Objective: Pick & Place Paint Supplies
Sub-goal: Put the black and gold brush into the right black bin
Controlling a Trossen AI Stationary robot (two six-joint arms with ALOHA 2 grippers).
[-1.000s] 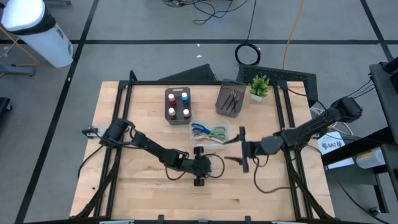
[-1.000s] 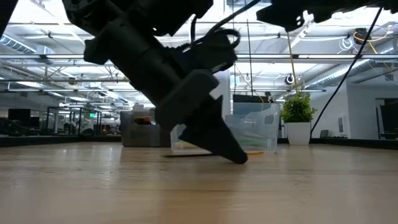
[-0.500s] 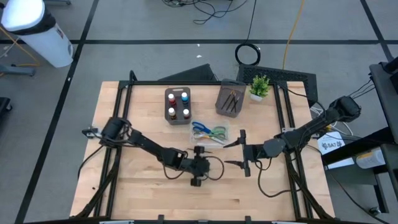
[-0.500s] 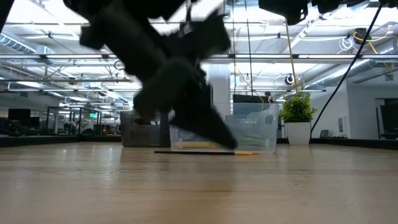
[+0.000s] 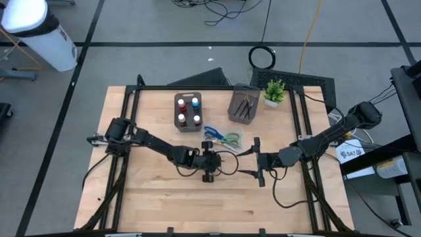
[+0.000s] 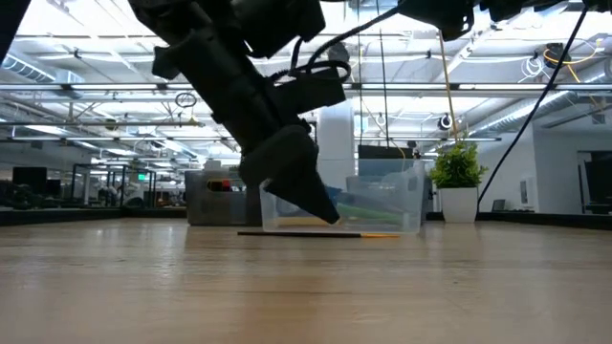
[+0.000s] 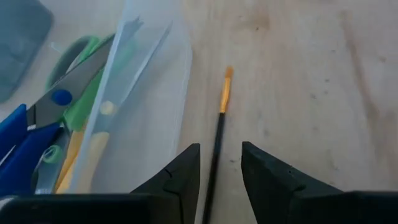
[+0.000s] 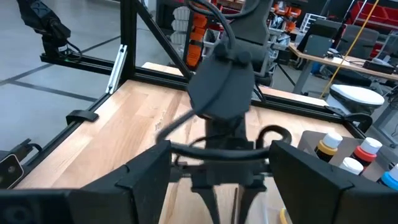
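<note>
A thin dark brush (image 7: 217, 140) with a yellow tip lies flat on the wooden table, close beside the clear plastic box (image 7: 143, 106). The box holds blue scissors (image 7: 28, 134) and green scissors (image 7: 87, 56). My left gripper (image 7: 219, 180) slants down over the brush, open, one finger on either side of the handle. In the low view its fingertips (image 6: 320, 212) hang a little above the brush (image 6: 316, 232). My right gripper (image 5: 254, 160) hovers open and level to the right of the left one, holding nothing.
A dark tray with paint bottles (image 5: 187, 110) and a second tray with brushes (image 5: 244, 104) stand toward the far edge. A small potted plant (image 5: 274, 91) is at the far right. The clear box (image 5: 222, 138) lies just beyond the left gripper.
My left gripper has risen off the table and gone toward the far edge, closer to the clear box, tipping less steeply. The brush stays flat on the table below it. My right gripper has kept still.
</note>
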